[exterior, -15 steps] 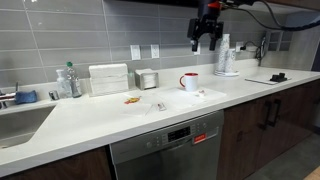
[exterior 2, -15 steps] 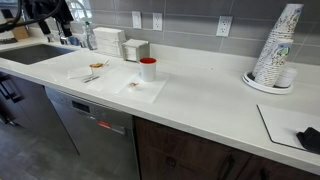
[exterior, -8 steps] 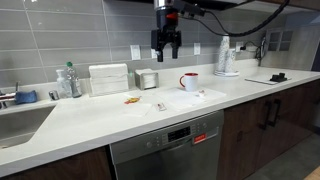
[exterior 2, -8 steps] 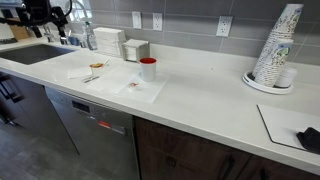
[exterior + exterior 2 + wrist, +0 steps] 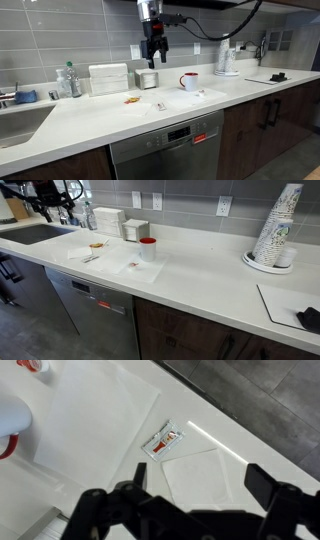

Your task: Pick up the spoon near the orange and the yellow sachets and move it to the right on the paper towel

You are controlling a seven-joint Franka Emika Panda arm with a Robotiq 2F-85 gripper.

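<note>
**Fingers spread wide and empty, high over the surface**

The fingers (image 5: 125,500) (image 5: 153,52) are hanging wide apart and gripping nothing. They are pointing straight down from a wrist that is hovering high in front of the tiled wall (image 5: 60,40). The arm (image 5: 200,22) is reaching in from above, running roughly level along the wall before bending down into the wrist.

Far below the fingers, out toward the front edge of the surface (image 5: 90,125), the spoon (image 5: 90,258) is lying as a small grey sliver near the orange and yellow sachets (image 5: 131,100) (image 5: 97,246). It is too small to tell which way it is pointing. The paper towel (image 5: 150,275) (image 5: 100,410) is lying flat below the fingers and off to one side, with the white mug (image 5: 189,81) standing just beside its wall-side edge.

Compared with half a second ago, the fingers are sitting farther along the wall toward the sink (image 5: 20,120), a little lower and just as wide open. The spoon, sachets, towel and mug are lying where they were.
</note>
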